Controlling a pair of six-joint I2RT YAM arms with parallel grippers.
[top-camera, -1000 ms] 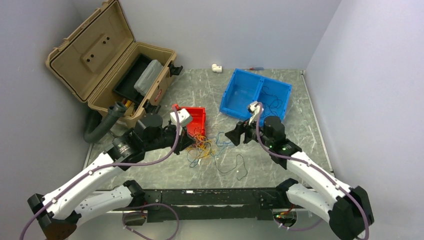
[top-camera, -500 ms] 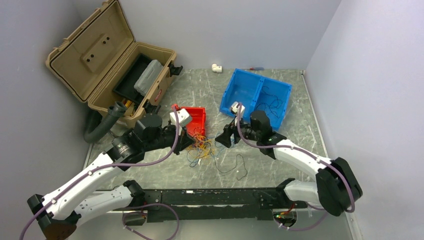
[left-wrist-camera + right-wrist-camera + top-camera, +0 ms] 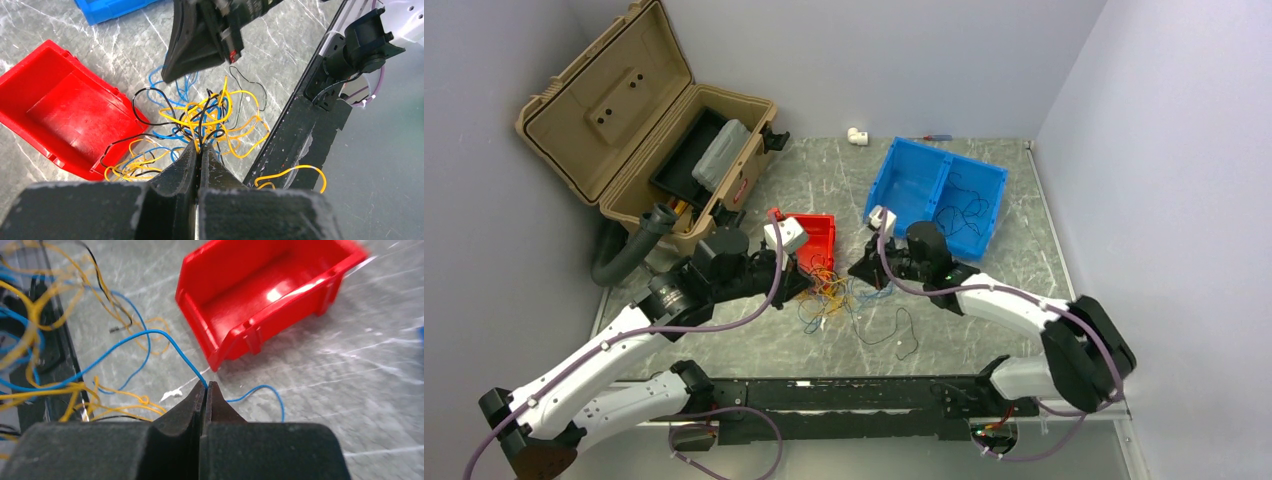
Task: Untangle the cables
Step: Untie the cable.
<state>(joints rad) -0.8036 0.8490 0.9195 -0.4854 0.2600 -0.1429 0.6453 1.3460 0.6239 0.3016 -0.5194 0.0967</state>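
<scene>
right hand (image 3: 205, 385) pinched shut on a blue strand of the cables (image 3: 210, 120); left hand (image 3: 199, 146) clamped on their tangle

The cables (image 3: 33, 315) blur at the right wrist view's left edge, which cuts them off.

1. We identify the support as a grey marbled table (image 3: 824, 180).
2. We find an open tan case (image 3: 639, 130) at its far-left corner.
3. We find a red bin (image 3: 816, 238) near centre, with a blue two-compartment bin (image 3: 911, 180) apart to its right.
4. We find the cables (image 3: 829, 295) tangled just on the near side of the red bin.
5. We note a small white fitting (image 3: 857, 135) at the far edge.
</scene>
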